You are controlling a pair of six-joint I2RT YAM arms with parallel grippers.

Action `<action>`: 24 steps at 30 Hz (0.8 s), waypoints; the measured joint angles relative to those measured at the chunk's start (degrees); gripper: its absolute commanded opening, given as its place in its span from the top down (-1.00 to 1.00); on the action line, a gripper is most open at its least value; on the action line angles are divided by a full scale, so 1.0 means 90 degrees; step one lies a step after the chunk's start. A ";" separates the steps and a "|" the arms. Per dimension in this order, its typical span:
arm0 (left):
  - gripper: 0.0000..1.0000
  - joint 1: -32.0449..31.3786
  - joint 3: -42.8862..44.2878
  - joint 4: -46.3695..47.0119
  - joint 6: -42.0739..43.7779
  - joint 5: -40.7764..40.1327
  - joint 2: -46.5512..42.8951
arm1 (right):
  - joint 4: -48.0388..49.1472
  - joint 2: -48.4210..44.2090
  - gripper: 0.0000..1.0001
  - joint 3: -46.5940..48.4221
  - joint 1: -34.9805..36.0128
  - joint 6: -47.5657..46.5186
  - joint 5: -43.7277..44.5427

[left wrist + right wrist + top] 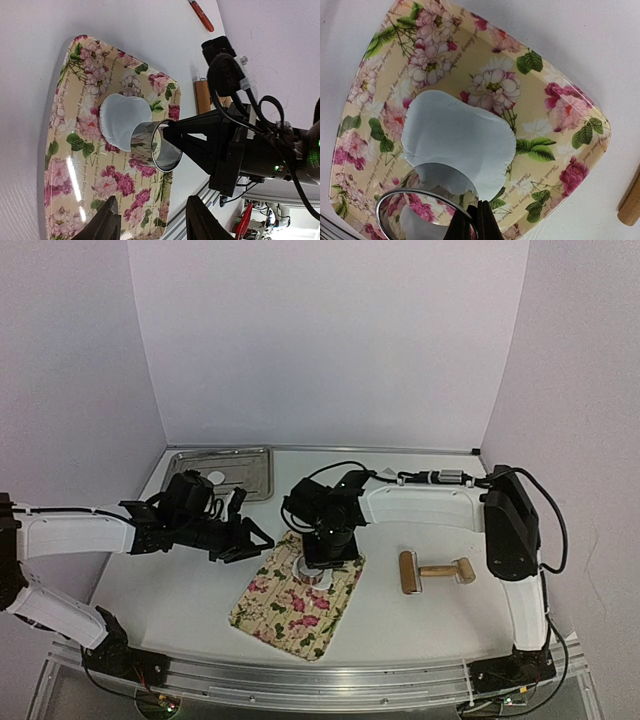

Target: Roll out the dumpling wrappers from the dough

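Note:
A flat white dough sheet lies on a floral tray, also in the left wrist view. My right gripper is shut on the wall of the metal ring cutter, which stands on the near edge of the sheet; white dough shows inside the ring. From above, the right gripper is over the tray. My left gripper is open and empty just left of the tray, facing the cutter. No separate wrapper disc is clearly visible on the tray.
A wooden rolling pin lies right of the tray. A metal tray stands at the back left with a small white piece in it. A red-handled tool lies farther back. The walls enclose three sides.

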 measured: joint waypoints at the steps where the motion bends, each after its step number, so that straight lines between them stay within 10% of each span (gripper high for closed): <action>1: -0.18 -0.0005 0.0000 0.0043 -0.0042 0.0000 0.0094 | -0.0045 0.0046 1.00 0.0096 -0.0005 0.0006 0.0041; 24: 0.13 -0.0035 0.0037 0.0464 -0.0140 0.0113 0.0768 | -0.0434 0.0575 1.00 0.0674 -0.0178 0.0040 0.0154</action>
